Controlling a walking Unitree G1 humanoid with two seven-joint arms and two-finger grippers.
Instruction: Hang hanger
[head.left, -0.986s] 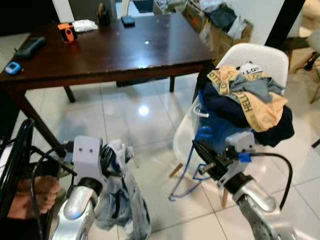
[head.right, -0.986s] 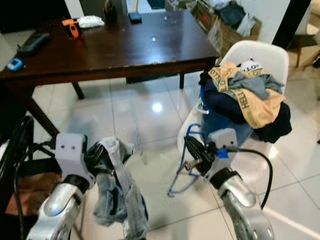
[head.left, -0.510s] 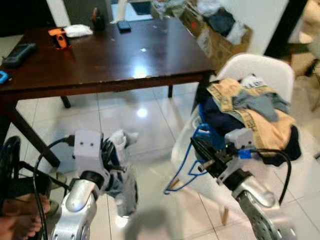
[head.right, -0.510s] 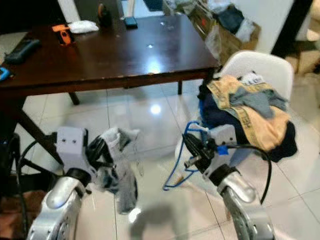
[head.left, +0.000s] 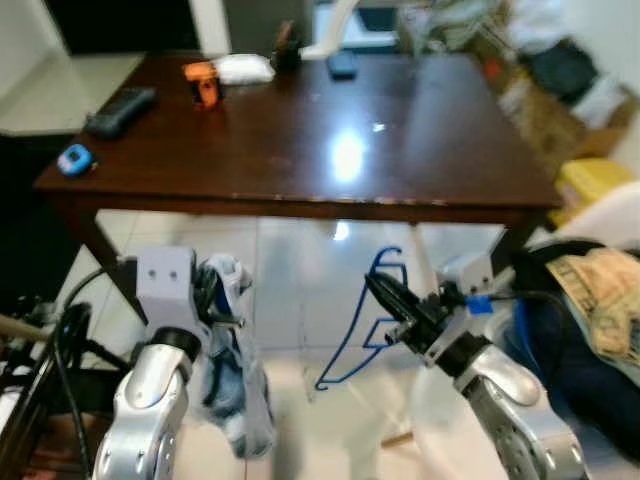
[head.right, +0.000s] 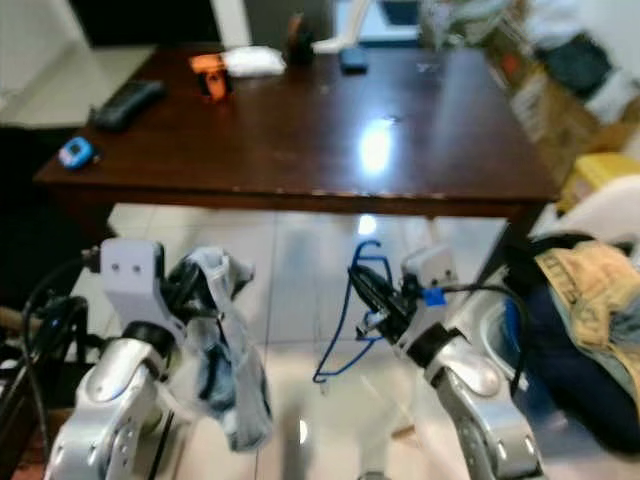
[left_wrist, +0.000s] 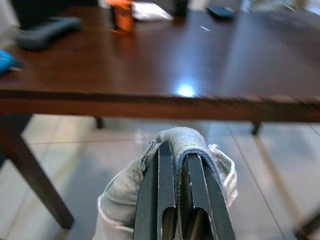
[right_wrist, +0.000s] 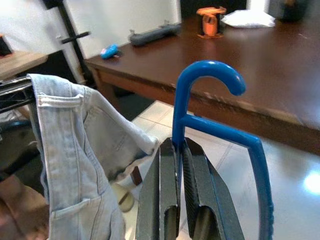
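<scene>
Since one second ago your head camera has turned to the left: the dark wooden table (head.left: 400, 140) now stands straight ahead, and the white chair (head.left: 610, 215) with its pile of clothes (head.left: 600, 300) has slid to the right edge. This is the camera moving, not the furniture. Both arms carry the same things as before, so for the task it means, I think, that you are turning away from the chair to look for a place to hang; no rail or hook is visible yet.

From the left eye you see the right gripper (head.left: 385, 297) in front of the table edge, its fingers closed on the blue hanger (head.left: 362, 330). The hanger is in the air above the tiled floor (head.left: 290, 260), turned on end, a curled end of its bar upward, the rest below and to the left. The left gripper (head.left: 215, 300) is clamped on light denim jeans (head.left: 228, 380), which hang down beside the arm.

The right eye gives the same arrangement, a little blurred.

From the left wrist you see the two fingers pressed together with a fold of denim (left_wrist: 185, 142) over them.

From the right wrist the hanger (right_wrist: 210, 95) looks like thick, smooth blue plastic with a rounded, curled bar end; the fingers hold its long straight bar just under the curled end, and the jeans hang near it, not touching.
</scene>
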